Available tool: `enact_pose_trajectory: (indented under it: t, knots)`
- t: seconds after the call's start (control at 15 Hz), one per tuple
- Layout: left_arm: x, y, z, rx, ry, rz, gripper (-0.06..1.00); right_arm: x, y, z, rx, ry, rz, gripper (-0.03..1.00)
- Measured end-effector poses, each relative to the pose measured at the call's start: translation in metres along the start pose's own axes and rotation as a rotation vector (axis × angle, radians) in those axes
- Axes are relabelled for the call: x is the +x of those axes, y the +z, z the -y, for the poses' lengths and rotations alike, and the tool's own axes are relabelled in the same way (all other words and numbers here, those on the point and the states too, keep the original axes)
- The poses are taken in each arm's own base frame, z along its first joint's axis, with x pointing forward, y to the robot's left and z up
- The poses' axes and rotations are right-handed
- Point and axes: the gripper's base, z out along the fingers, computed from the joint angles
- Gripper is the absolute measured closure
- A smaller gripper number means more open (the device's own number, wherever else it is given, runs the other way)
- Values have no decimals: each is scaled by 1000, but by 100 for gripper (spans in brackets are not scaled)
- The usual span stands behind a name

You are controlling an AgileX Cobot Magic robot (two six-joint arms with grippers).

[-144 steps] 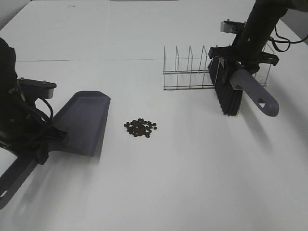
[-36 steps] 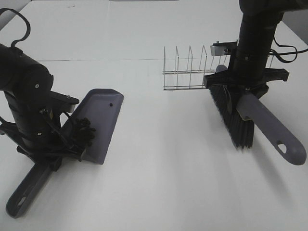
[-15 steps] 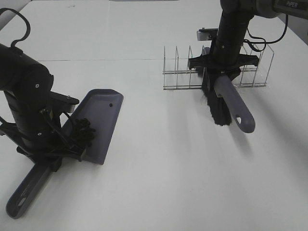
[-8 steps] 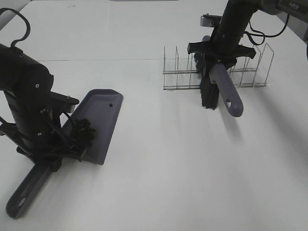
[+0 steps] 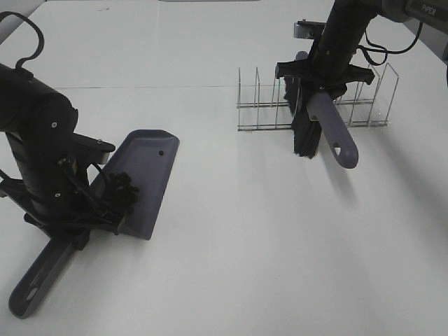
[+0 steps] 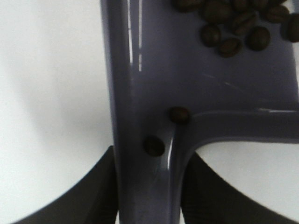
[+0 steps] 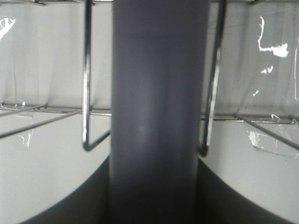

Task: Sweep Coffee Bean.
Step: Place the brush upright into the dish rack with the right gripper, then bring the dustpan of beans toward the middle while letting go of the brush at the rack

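gripping the grey handle of the dustpan [image 5: 145, 173], the left tool [image 5: 68, 222] sat low on the left side of the white tabletop [image 5: 245, 252], its two dark fingers [image 6: 100, 198] pressed against either side of the handle. the pan rested on the tabletop tilted up on one side, its wide mouth pointing away toward the far edge. the coffee bean [image 5: 123, 190] cluster lay inside the pan, heaped against the low rear corner next to the left arm. in the left wrist view the beans [image 6: 233, 25] were bunched on the pan floor [image 6: 149, 65], with two loose ones apart from the rest: one [image 6: 179, 115] at the bend where the rear wall met the handle, the other [image 6: 153, 145] just beside it on the handle root.

on the far right, the right tool [image 5: 320, 75] was clamped on the brush [image 5: 333, 131] near the head, so the grey handle stuck out toward the camera and the black bristles [image 5: 304, 134] hung down at the front rail of the wire rack [image 5: 257, 98]. whether the bristle tips touched the tabletop could not be told. the right wrist view showed the handle [image 7: 154, 93] running down the middle with a wire loop [image 7: 86, 93] of the rack on each side, and the dark fingers [image 7: 70, 205] tight against it.

the brush and rack stood well apart from the dustpan.
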Motion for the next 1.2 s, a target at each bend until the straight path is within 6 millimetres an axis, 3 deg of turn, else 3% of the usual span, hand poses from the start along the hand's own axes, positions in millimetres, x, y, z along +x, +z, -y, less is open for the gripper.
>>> enact_pose_trajectory:
  t: [0.13,0.33,0.4,0.67,0.8,1.2]
  knots:
    - [0,0,0,0,0,0,61,0,0,-1,-7,2,-1,65]
    - [0,0,0,0,0,0,61,0,0,-1,-10,3,4,28]
    - [0,0,0,0,0,0,61,0,0,-1,-10,3,4,20]
    - [0,0,0,0,0,0,61,-1,-4,-1,-12,3,12,15]
    - [0,0,0,0,0,0,61,-3,-24,-3,-24,4,49,15]
    - [0,0,0,5,-12,-2,61,-1,-119,-7,-53,-11,226,15]
